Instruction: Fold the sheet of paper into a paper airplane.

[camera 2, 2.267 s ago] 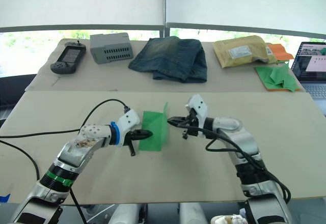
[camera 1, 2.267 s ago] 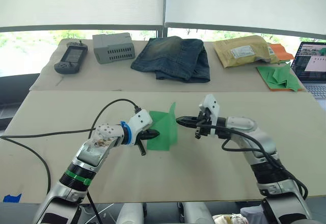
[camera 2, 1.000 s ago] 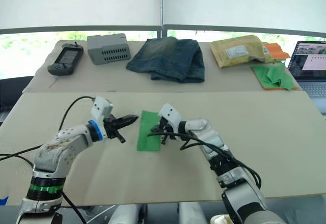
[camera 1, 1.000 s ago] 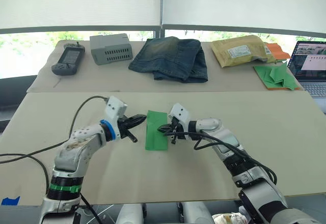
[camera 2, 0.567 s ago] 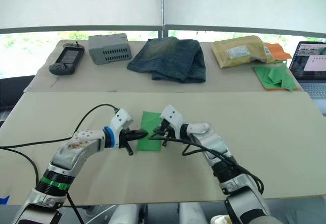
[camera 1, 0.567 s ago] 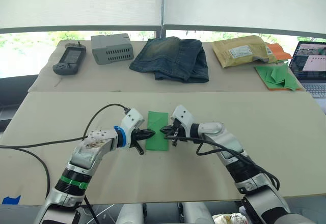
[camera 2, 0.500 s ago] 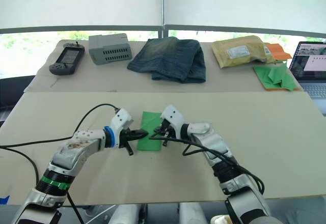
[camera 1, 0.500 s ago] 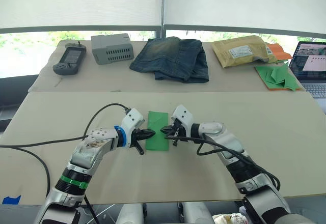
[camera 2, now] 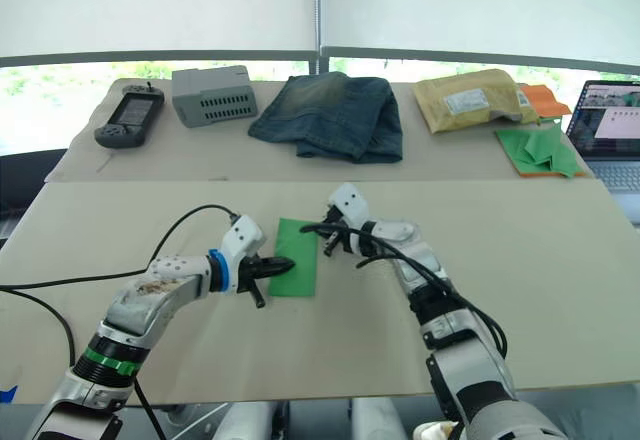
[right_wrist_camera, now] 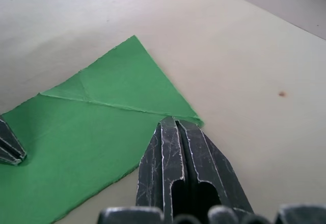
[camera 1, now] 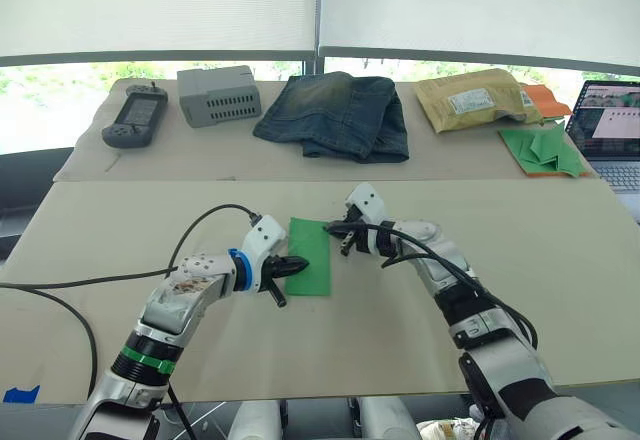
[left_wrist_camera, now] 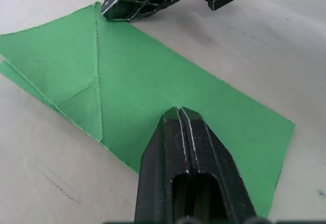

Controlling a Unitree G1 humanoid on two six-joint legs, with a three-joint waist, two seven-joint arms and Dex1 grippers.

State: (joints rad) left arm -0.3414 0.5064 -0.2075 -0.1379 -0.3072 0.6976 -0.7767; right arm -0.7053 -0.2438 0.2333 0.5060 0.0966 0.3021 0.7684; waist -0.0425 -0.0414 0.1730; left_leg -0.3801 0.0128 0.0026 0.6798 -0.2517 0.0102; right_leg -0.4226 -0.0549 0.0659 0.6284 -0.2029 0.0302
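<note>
Beige tabletop [camera 1: 560,260] up front, and the green sheet [camera 1: 312,256] lies flat on it near the middle, folded into a long rectangle with creases showing on its face. Left gripper [camera 1: 299,265] comes in from the robot's left, fingers pressed together with nothing between them, the tip resting on the sheet's near left portion. Right gripper [camera 1: 332,228] has its fingers closed too, empty, tip down at the sheet's far right corner. In the left wrist view the closed fingertips [left_wrist_camera: 179,116] sit right on the paper, with the other gripper's tip at the far corner where a diagonal crease runs off.

Along the back, a second table [camera 1: 90,155] carries a handheld controller [camera 1: 133,118], a grey box [camera 1: 218,94], folded jeans [camera 1: 335,115], a padded envelope [camera 1: 475,97], a heap of green darts [camera 1: 540,148] on an orange sheet, and a laptop [camera 1: 608,124] at the right edge.
</note>
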